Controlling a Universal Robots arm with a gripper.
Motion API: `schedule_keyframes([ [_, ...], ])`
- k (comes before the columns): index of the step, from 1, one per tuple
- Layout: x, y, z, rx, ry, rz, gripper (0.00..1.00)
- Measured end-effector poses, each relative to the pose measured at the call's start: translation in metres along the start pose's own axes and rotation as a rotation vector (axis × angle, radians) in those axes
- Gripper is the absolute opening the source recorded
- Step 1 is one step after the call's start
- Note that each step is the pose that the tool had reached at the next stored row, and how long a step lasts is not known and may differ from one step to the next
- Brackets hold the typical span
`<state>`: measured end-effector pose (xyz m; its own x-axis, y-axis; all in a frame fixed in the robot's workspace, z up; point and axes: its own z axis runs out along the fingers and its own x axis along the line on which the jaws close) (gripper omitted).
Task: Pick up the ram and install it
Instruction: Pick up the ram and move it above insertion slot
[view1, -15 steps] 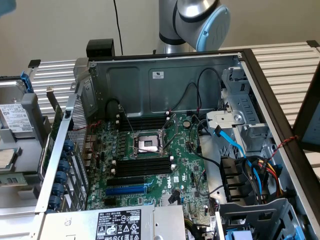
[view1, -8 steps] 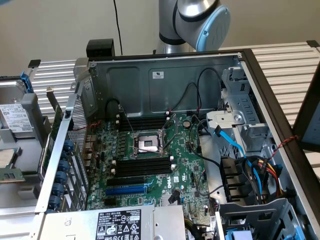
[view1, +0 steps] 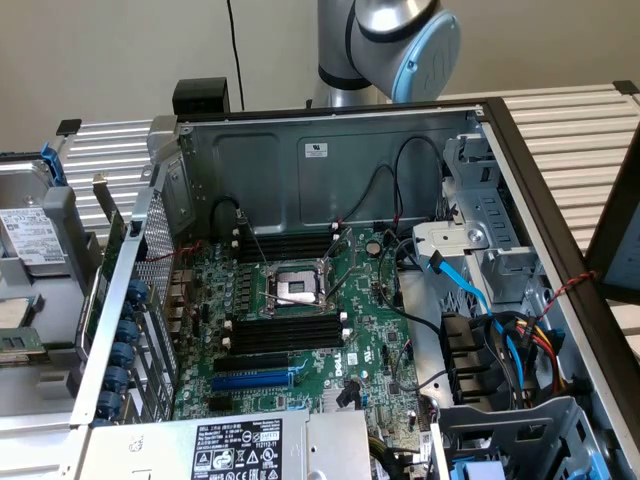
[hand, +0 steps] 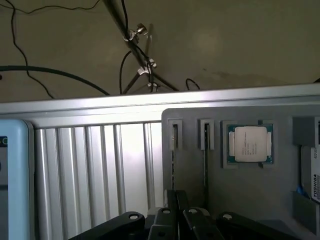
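My gripper (hand: 178, 196) is shut, its two dark fingers pressed together with nothing between them. It hovers over a grey holder (hand: 240, 190). Just beyond the fingertips the holder has two narrow slots. In each, a thin stick stands on edge: one ram (hand: 173, 145) and a second ram (hand: 205, 150). In the exterior view the open computer case (view1: 330, 150) shows the green motherboard (view1: 370, 300) with long black memory slots (view1: 285, 335) on either side of the CPU socket (view1: 298, 288). The arm's grey and blue joint (view1: 400, 40) rises behind the case.
A CPU chip (hand: 250, 145) sits in a square pocket of the holder, and a labelled drive (hand: 312, 175) lies at its edge. Ribbed aluminium table (hand: 100, 170) surrounds the holder. Inside the case are loose cables (view1: 500, 320), a drive cage (view1: 480, 240) and the power supply (view1: 240, 450).
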<state>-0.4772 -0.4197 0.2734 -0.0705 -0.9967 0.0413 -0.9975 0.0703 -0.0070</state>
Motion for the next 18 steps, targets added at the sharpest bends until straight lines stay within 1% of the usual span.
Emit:
schedule_keyframes([
  [3, 0.000, 0.0000, -0.0065, 0.0002, 0.0011, 0.000, 0.12],
  [5, 0.001, -0.0001, -0.0137, 0.0003, 0.0019, 0.000, 0.12],
  [10, 0.001, -0.0003, -0.0359, 0.0004, 0.0035, 0.000, 0.12],
  [18, 0.003, -0.0004, -0.0611, 0.0006, 0.0072, 0.000, 0.12],
])
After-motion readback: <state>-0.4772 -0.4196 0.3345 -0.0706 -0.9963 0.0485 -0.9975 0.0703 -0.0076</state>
